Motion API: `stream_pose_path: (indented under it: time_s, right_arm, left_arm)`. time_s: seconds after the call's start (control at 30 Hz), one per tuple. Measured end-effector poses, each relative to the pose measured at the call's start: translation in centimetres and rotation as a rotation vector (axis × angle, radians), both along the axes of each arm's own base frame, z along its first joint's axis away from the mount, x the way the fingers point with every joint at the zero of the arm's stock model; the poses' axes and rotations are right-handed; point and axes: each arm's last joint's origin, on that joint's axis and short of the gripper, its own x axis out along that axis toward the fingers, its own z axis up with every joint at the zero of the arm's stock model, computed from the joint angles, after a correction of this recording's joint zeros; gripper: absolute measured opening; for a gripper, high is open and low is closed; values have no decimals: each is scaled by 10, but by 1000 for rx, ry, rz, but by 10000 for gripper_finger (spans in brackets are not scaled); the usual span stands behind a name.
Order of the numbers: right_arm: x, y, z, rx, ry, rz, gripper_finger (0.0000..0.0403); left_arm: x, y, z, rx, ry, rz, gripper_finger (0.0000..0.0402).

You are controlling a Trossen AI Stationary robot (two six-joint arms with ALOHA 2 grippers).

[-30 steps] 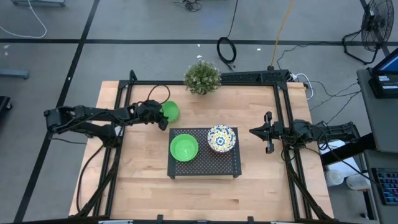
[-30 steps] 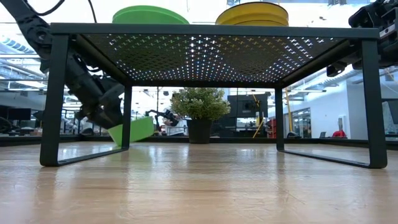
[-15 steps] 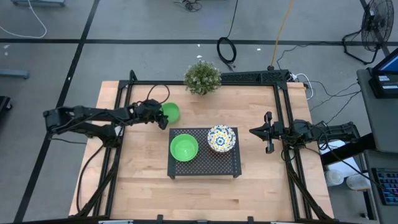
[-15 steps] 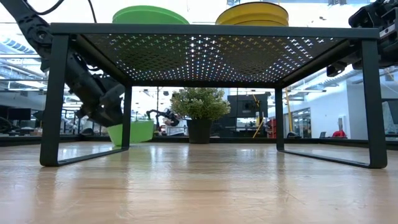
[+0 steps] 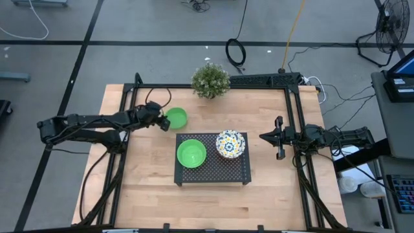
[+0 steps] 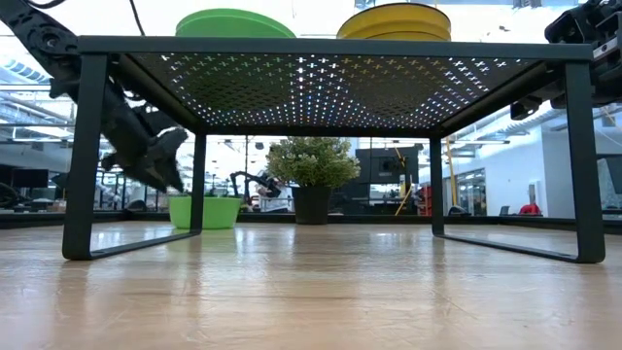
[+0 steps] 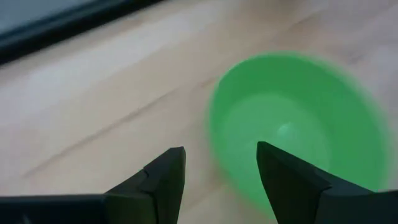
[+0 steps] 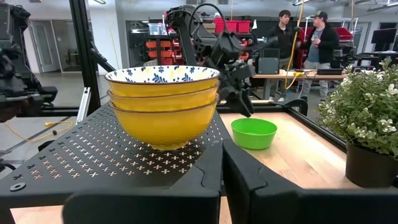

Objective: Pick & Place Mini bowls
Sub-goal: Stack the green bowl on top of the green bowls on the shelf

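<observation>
One green mini bowl rests upright on its base on the wooden table, left of and behind the black perforated rack. My left gripper hangs open just left of it and above it, touching nothing. On the rack sit a second green bowl and a stack of floral mini bowls, yellow outside. My right gripper waits shut at the table's right side, level, pointing at the rack.
A potted plant stands at the table's far edge. Black frame rails run along the table's left, far and right sides. Two people stand in the room beyond the table. Bare wood lies in front of the rack.
The green bowl on the table, tipped with one side lifted a second ago, now sits flat on its base. My left gripper has come off it, rising and drawing back toward the table's left edge.
</observation>
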Motion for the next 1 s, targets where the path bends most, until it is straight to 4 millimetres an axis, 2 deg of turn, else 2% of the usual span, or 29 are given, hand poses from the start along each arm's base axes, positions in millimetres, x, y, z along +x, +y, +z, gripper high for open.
stream_pose_path:
  time_s: [0.23,1.0]
  right_arm:
    - [0,0,0,0,0,0,0]
    - [0,0,0,0,0,0,0]
  left_arm:
    - [-6,1,-9,-66,72,63,200]
    - [-10,1,-14,-113,99,119,200]
